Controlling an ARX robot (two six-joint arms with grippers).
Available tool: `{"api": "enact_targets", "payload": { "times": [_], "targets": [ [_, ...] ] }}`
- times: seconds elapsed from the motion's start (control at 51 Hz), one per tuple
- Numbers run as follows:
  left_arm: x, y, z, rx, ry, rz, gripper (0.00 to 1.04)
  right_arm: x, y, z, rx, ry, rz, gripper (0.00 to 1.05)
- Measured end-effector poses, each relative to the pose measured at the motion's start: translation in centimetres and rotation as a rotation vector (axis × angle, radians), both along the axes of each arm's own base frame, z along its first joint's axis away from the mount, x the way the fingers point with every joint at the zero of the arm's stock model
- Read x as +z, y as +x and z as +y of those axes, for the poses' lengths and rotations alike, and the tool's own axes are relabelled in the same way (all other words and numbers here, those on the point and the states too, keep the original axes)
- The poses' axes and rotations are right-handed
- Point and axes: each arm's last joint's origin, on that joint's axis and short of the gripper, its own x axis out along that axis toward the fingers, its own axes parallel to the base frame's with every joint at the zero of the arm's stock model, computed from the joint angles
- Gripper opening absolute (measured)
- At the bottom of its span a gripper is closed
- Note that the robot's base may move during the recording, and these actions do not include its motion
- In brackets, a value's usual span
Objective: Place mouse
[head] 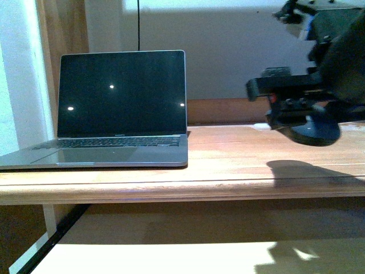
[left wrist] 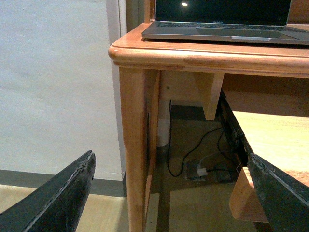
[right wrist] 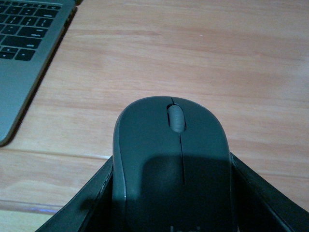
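The wooden counter [head: 228, 165] spans the front view, its rounded front edge above a lighter pull-out shelf [head: 188, 228]. In the left wrist view one of its legs [left wrist: 137, 145] stands beside a pale wall. An open grey laptop [head: 122, 108] sits on the left part of the counter, its screen dark but for three small light reflections and its keyboard facing the robot. The left tool [left wrist: 171, 198] hangs low in front of that leg, below the level of the counter top, its two dark fingers [left wrist: 63, 198] spread wide with nothing between them. Past them, dark cables [left wrist: 193, 150] trail to the floor under the counter. The right tool [head: 305, 123] is at the right side of the front view, closed around the mouse [head: 315, 135], with one finger pressed against each flank of it in the right wrist view. The mouse [right wrist: 171, 159] is dark grey and domed, and is held over the bare wood to the right of the laptop, well apart from it. Its shadow [head: 311, 171] lies on the boards below and nearer the front edge, so it appears to be off the surface. Its grey scroll wheel [right wrist: 176, 118] points away from the wrist.
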Motion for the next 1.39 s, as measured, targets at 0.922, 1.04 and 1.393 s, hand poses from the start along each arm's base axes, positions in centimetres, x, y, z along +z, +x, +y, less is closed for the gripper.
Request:
{"api": "enact_targets", "payload": {
  "times": [0.922, 1.04, 1.393],
  "targets": [
    [0.0, 0.0, 0.0, 0.0, 0.0, 0.0, 0.97, -2.8, 7.7, 7.1, -0.142, -0.085, 0.046, 0.57],
    [0.0, 0.0, 0.0, 0.0, 0.0, 0.0, 0.97, -2.7, 7.9, 7.2, -0.145, -0.086, 0.04, 0.57],
    [0.0, 0.0, 0.0, 0.0, 0.0, 0.0, 0.97, -2.6, 8.3, 6.8, -0.163, -0.097, 0.019, 0.99]
  ]
}}
